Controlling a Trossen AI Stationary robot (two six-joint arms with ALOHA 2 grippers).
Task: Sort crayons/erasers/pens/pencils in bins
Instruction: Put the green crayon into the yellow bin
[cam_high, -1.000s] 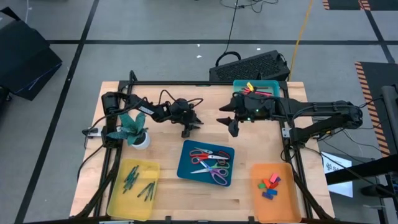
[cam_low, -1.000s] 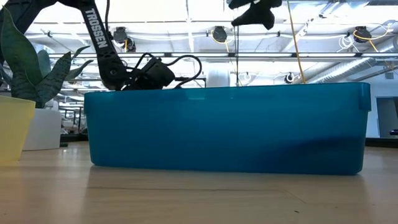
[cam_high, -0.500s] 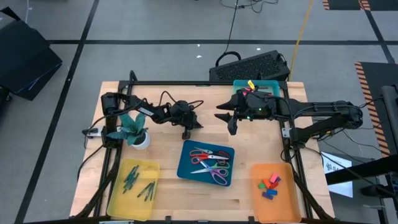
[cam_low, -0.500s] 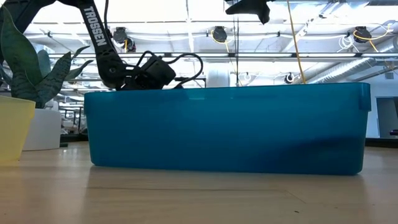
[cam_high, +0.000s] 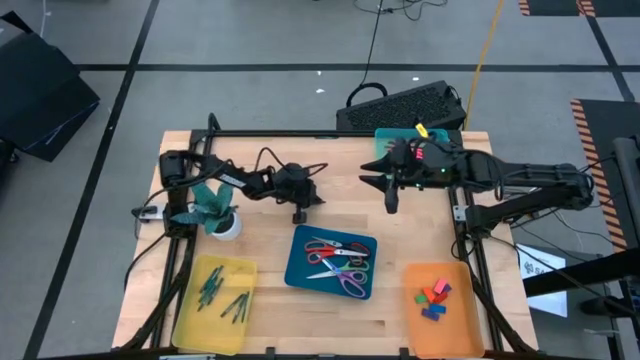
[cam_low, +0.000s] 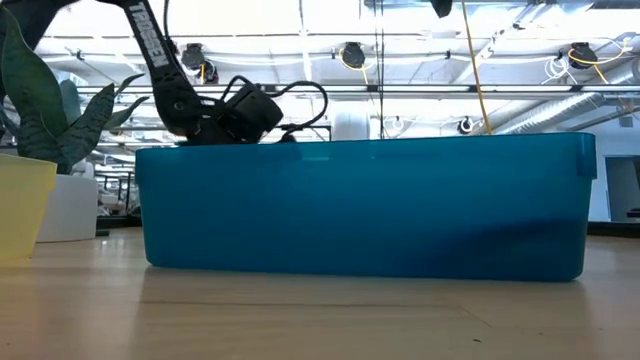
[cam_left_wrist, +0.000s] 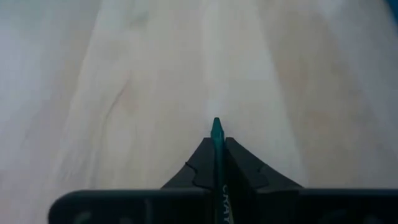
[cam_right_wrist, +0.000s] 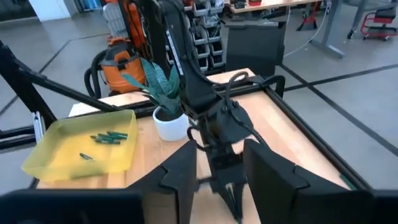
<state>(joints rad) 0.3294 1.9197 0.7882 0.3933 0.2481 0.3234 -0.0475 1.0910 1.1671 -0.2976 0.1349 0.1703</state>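
Left gripper (cam_high: 298, 214), pointed down at the pale wood-grain table (cam_high: 265, 230), has its dark fingers clamped on a slim green crayon (cam_left_wrist: 217, 138) whose pointed tip projects past them. Right gripper (cam_high: 391, 203) hangs above the table with its fingers spread and empty. Nearest the left gripper is the opaque dark blue bin (cam_high: 298, 271), rectangular and low-rimmed, holding scissors. Farther off sit the translucent yellow bin (cam_high: 190, 320) with green crayons and the translucent orange bin (cam_high: 455, 322) with chunky erasers (cam_high: 432, 296).
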